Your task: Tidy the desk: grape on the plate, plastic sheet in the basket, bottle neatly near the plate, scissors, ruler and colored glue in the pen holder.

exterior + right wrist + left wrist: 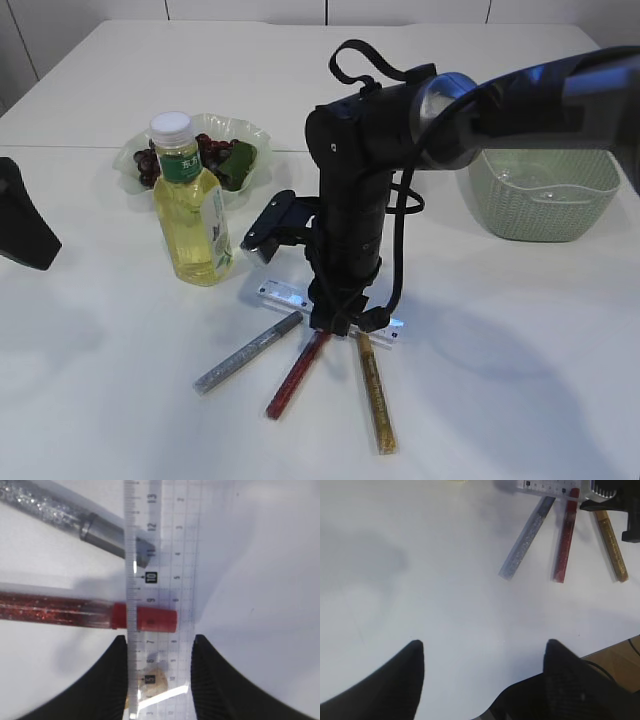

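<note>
- R gripper [159, 672] straddling clear ruler [165, 555], pads on both edges, gripping
- ruler over red glue [65, 611] + silver glue [75, 517] caps
- L gripper [482, 665] open, nothing in it

Bright, even indoor light over a white table, sharpest in the exterior view.

Soft, broad shadows spread on the table [520, 400] under the right arm [440, 110] and around the bottle [192, 205], so the light seems to come from above, perhaps from several lamps. The bottle's liquid glows yellow-green, and the clear ruler [162, 580] shows a white glare streak low down in the right wrist view. That view is soft and very close; the gold shape seen through the ruler is too blurred to make out. In the left wrist view the dark fingers [395, 685] are out of focus, and the glue sticks [565, 540] are slightly blurred.
</note>
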